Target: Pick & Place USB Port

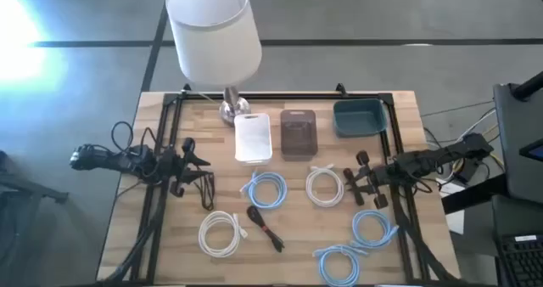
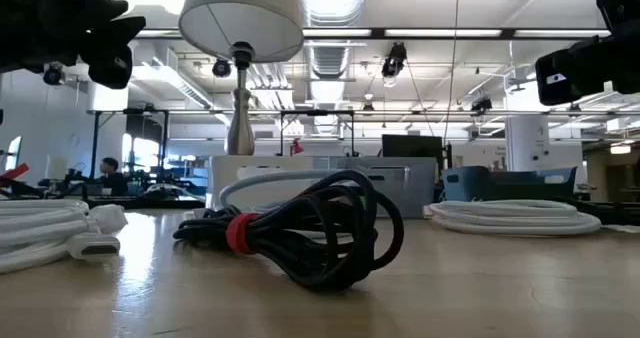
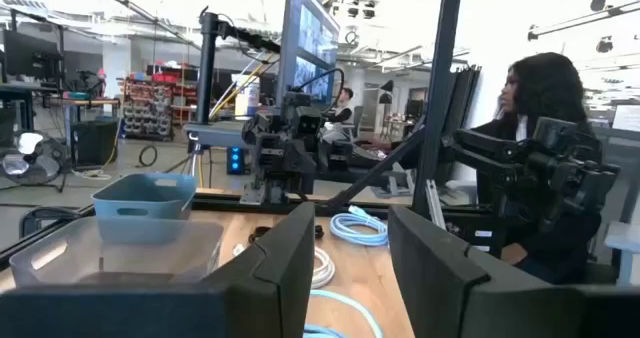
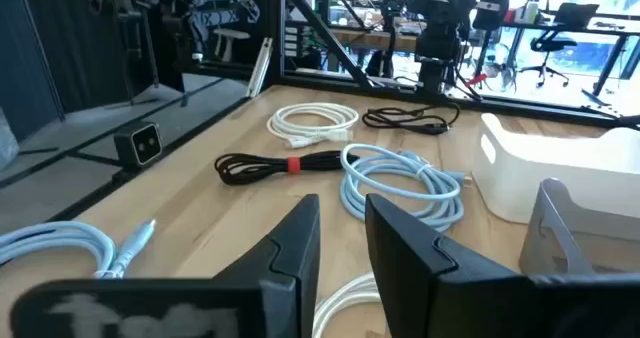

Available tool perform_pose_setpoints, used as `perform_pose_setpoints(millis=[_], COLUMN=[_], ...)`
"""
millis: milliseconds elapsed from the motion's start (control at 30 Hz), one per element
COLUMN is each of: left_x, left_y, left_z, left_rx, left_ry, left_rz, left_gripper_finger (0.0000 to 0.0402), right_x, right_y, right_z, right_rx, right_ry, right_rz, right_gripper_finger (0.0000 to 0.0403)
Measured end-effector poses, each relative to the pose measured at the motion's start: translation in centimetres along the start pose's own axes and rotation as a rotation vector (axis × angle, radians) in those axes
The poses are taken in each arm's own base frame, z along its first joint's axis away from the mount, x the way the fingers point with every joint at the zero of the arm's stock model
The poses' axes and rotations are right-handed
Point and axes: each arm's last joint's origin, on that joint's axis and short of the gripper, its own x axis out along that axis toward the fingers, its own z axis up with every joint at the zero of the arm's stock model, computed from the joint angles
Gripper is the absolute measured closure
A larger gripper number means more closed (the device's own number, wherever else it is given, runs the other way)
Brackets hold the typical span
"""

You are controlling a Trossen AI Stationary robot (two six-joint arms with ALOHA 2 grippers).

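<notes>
Both arms hang above the table edges. The left gripper (image 1: 188,161) at mid-left has its fingers apart, holding nothing; so does the right gripper (image 1: 361,181) at mid-right. The black cable (image 1: 264,225) lies lower centre, among white and blue coils.

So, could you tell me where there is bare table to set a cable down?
Bare wood lies beside the lamp on the left, and in front of the blue bin. The white cable, black cable and blue cables crowd the front.

Wood table (image 1: 399,109): lamp (image 1: 231,109), white tray (image 1: 253,137), grey tray (image 1: 298,133), blue bin (image 1: 360,118), white, blue, black cables (image 1: 265,226).
</notes>
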Motion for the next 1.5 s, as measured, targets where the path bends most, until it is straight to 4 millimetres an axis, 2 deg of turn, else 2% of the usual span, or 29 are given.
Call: perform_pose_setpoints(millis=[267,700,1233,1500], left_x=[0.00,0.00,0.00,0.00], left_y=[0.00,0.00,0.00,0.00], left_z=[0.00,0.00,0.00,0.00], left_rx=[0.000,0.000,0.000,0.000], left_ry=[0.000,0.000,0.000,0.000], left_rz=[0.000,0.000,0.000,0.000], left_gripper_finger=[0.0268,0.0268,0.0268,0.0268], right_x=[0.00,0.00,0.00,0.00], right_y=[0.00,0.00,0.00,0.00], right_z=[0.00,0.00,0.00,0.00], right_rx=[0.000,0.000,0.000,0.000], right_ry=[0.001,0.000,0.000,0.000], right_rz=[0.000,0.000,0.000,0.000], right_gripper_finger=[0.0314,0.0335,0.0314,0.0323])
